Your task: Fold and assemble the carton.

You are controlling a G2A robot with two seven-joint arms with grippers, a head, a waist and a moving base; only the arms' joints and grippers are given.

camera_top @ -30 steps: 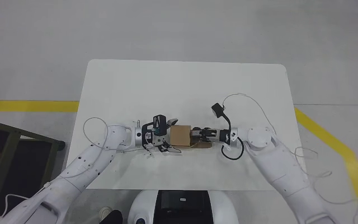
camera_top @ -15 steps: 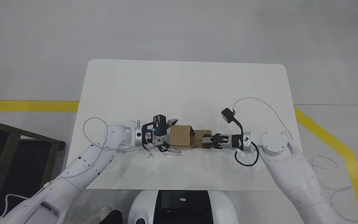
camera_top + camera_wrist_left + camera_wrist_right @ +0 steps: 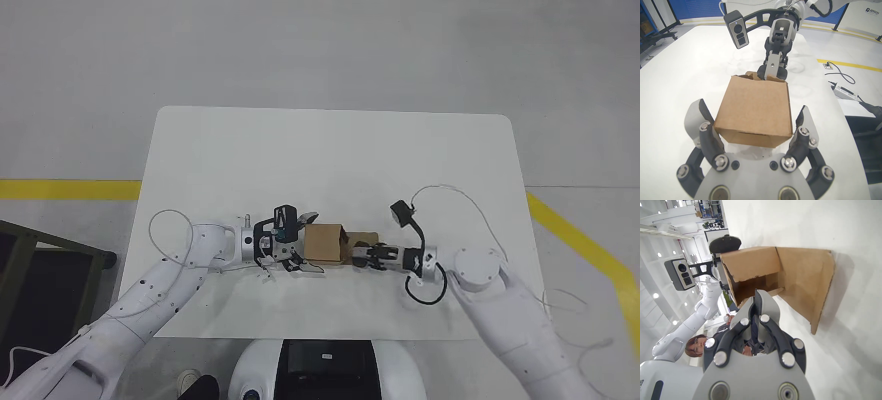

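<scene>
A brown carton [image 3: 323,243] lies on its side in the middle of the white table [image 3: 330,150]. My left gripper [image 3: 300,243] stands open, one finger on each side of the carton's [image 3: 755,108] closed end. The carton's other end [image 3: 757,281] is open, with one wide flap [image 3: 806,275] lying flat on the table. My right gripper [image 3: 755,293] is shut, and its tips sit at the mouth of that open end. In the left wrist view the right gripper [image 3: 772,74] shows just behind the carton's far edge. In the top view the right gripper [image 3: 358,257] is partly over the flap [image 3: 362,238].
The right arm's camera [image 3: 402,211] stands out on a bracket above its wrist, with a white cable [image 3: 450,195] looping over the table. The table's far half and both sides are bare. A yellow floor line [image 3: 60,189] runs beyond the left edge.
My right gripper drew back from the carton to the right, then came partway back, nearer the table's front edge. The flap at the open end now lies out. The left arm stayed still.
</scene>
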